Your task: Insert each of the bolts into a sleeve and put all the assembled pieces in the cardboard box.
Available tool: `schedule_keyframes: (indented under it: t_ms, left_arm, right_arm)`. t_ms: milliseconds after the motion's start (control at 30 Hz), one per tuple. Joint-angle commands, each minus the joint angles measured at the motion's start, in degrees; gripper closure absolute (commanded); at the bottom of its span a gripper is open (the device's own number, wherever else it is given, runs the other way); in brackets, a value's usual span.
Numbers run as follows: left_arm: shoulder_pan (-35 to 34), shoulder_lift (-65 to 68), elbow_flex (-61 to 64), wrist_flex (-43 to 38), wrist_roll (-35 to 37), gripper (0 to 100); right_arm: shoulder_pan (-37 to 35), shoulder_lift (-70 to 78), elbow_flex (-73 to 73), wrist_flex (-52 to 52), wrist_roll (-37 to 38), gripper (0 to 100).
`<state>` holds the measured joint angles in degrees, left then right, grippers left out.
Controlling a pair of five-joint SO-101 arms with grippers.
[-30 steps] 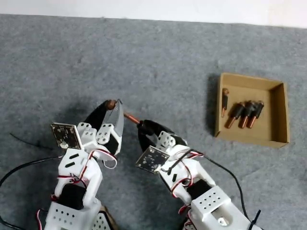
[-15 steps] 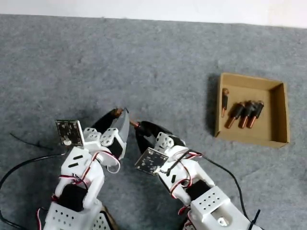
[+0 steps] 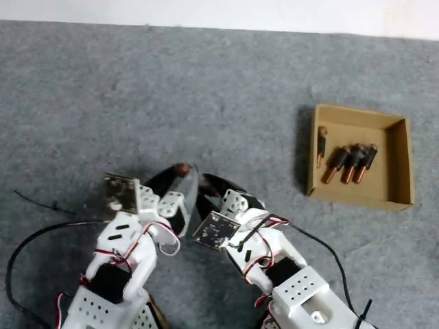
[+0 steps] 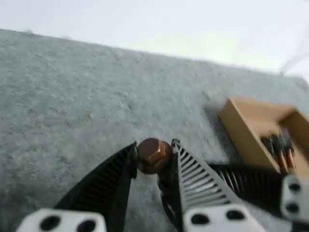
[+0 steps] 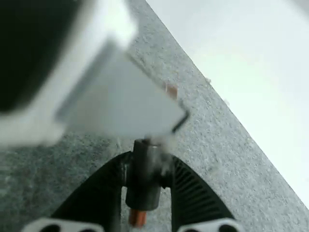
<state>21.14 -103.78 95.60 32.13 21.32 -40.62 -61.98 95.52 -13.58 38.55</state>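
The left gripper [image 4: 154, 144] is shut on the round head of the copper-coloured metal bolt [image 4: 152, 156]. Touching on its right, the right gripper [image 5: 145, 166] clamps the black cylindrical sleeve [image 5: 144, 181]. The bolt's axis seems to point rightward into the sleeve. The brown cardboard box [image 3: 403, 161] lies well apart.

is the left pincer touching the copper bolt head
Touching. The left wrist view shows the left pincer clamped on the round copper-coloured metal bolt head, a finger against each side.
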Motion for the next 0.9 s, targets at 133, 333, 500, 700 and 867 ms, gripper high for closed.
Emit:
schedule_keyframes:
  t_ms: [133,333,500,700,867]
  left_arm:
    - [2.68,-0.48,1.45,0.35,-2.55,75]
    - [-2.59,-0.48,1.01,-0.44,4.4,56]
    - [-13.23,-0.57,1.36,-8.97,14.07,56]
    - [-18.42,-0.57,1.45,-11.87,20.13,56]
    - [-18.51,-0.48,1.54,-11.69,20.13,56]
  right_arm:
    - [1.19,-1.1,7.16,-0.66,0.26,99.4]
    - [2.42,-1.1,7.16,-0.66,0.18,99.4]
    - [4.62,-1.1,7.16,-0.66,0.18,99.4]
    - [9.1,-1.1,6.37,-1.1,-3.87,99.4]
    - [19.3,-0.92,1.98,-2.33,-17.14,99.4]
